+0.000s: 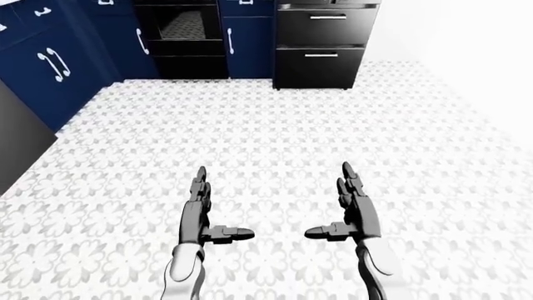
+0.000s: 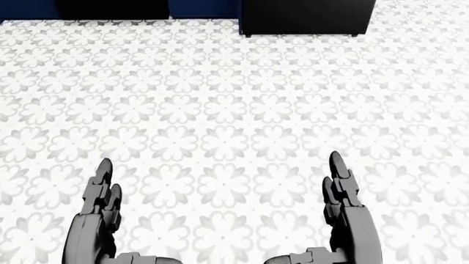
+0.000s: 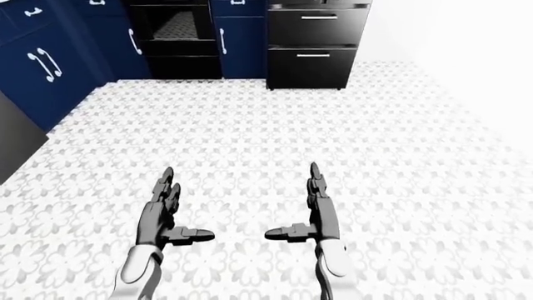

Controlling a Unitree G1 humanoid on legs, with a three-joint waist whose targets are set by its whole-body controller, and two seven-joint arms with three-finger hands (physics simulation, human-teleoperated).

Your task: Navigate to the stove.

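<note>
A black oven with a glass door (image 1: 182, 31) stands at the top of the left-eye view, set between navy cabinets; its top is cut off by the frame, so no cooktop shows. My left hand (image 1: 200, 209) and right hand (image 1: 353, 206) are held out low over the patterned floor, fingers straight and thumbs pointing inward. Both are open and empty. Both hands also show at the bottom of the head view, the left (image 2: 99, 220) and the right (image 2: 345, 214).
A black unit with two drawers (image 1: 320, 47) stands right of the oven. Navy cabinets with white handles (image 1: 50, 62) run down the left side. A dark panel (image 1: 17, 140) sits at the far left. A white wall (image 1: 467, 37) lies to the right. Grey flower-tiled floor (image 1: 267, 137) stretches between.
</note>
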